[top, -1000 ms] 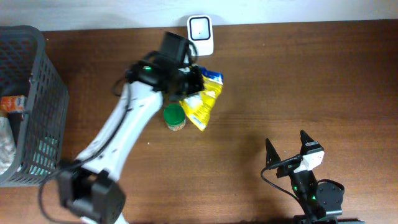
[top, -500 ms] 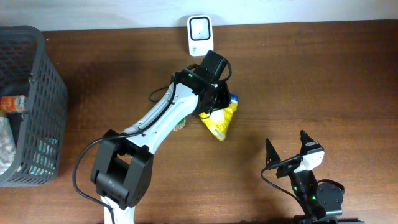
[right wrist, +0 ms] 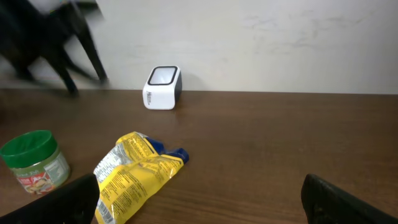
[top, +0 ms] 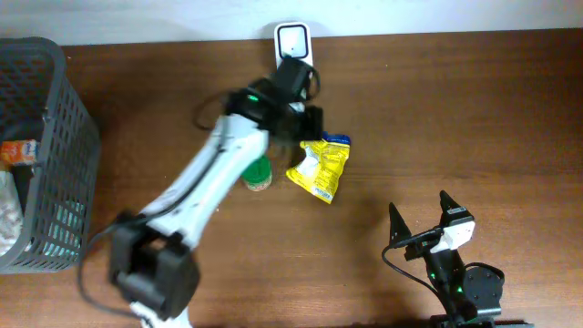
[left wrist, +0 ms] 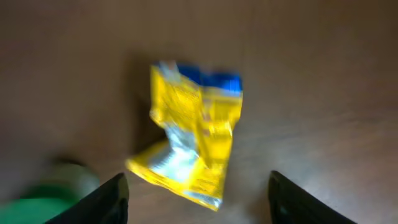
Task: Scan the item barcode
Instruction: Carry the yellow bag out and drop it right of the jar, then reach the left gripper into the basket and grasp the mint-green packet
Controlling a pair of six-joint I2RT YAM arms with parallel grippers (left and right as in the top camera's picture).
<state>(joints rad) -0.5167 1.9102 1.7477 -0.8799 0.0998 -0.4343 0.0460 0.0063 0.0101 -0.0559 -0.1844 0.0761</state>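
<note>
The item, a crumpled yellow snack bag (top: 321, 169) with a blue end, lies flat on the wooden table, in front of the white scanner (top: 293, 41) at the back edge. My left gripper (top: 306, 117) hovers between scanner and bag. In the blurred left wrist view it is open (left wrist: 198, 202), the bag (left wrist: 193, 143) lying apart below it with nothing between the fingers. My right gripper (top: 419, 211) rests open near the front right. Its wrist view shows the bag (right wrist: 134, 177) and scanner (right wrist: 163, 87) ahead of the wide jaws (right wrist: 205, 199).
A green-lidded jar (top: 257, 173) stands just left of the bag, also seen from the right wrist (right wrist: 34, 162). A dark grey mesh basket (top: 64, 118) holding several items fills the far left edge.
The left gripper opened and let go of the yellow bag, which now lies on the table. The left arm then drew back toward the scanner. The right arm has not moved.
</note>
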